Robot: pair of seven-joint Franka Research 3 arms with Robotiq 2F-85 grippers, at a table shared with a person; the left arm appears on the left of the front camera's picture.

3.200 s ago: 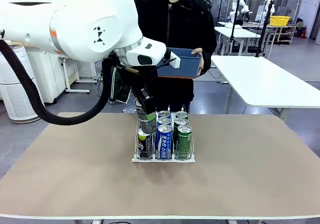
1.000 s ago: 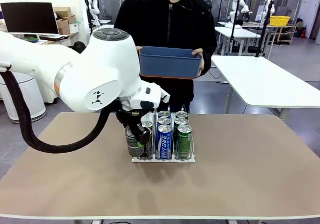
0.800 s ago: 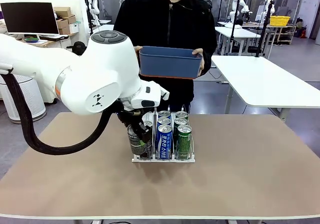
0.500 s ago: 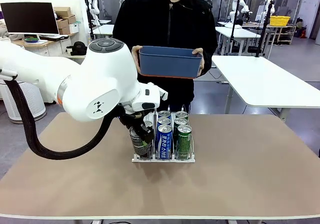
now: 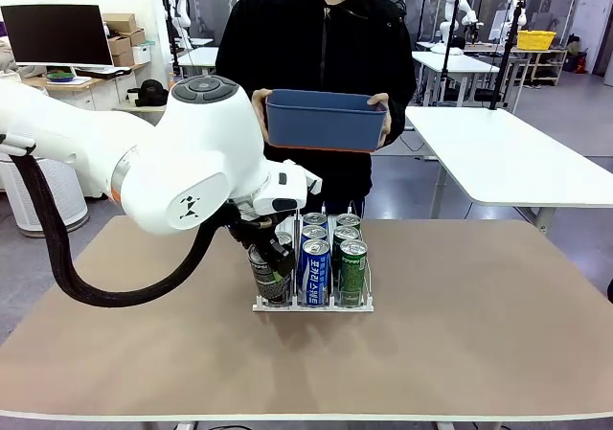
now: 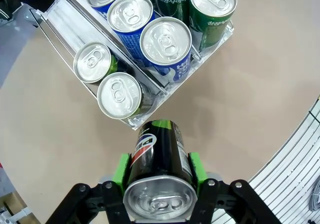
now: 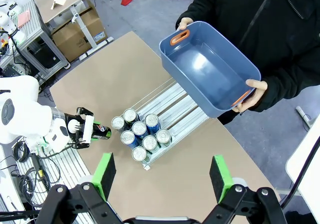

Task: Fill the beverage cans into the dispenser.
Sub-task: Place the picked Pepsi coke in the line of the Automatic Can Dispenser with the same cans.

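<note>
A: How far along are we with the dispenser [image 6: 150,92]?

B: Nearly full, by our count. In the left wrist view the right lane holds green cans [image 6: 212,4], the middle lane blue-and-white cans [image 6: 165,42], and the left lane has two silver-topped cans near its front [image 6: 119,95]. The far part of that left lane looks bare. In the front view the rack sits mid-table with three cans across its near face [image 5: 314,267].

A: So what is left?

B: We judge just the black can [image 6: 159,176] in our left gripper [image 6: 159,171]. The blue bin [image 7: 207,69] that the person [image 5: 326,37] holds at the far side of the table looks empty inside, seen from the right wrist camera.

A: How is the left arm placed?

B: It reaches in from the left, wrist bent low at the near left corner of the dispenser [image 5: 311,301]. Its green pads [image 6: 121,166] are clamped on the can's sides, with the can tilted and pointing toward that near left corner, just short of the rack's front edge.

A: And the right?

B: Our right gripper [image 7: 162,176] hangs high above the table, looking down on it, fingers spread wide with nothing between them.
</note>
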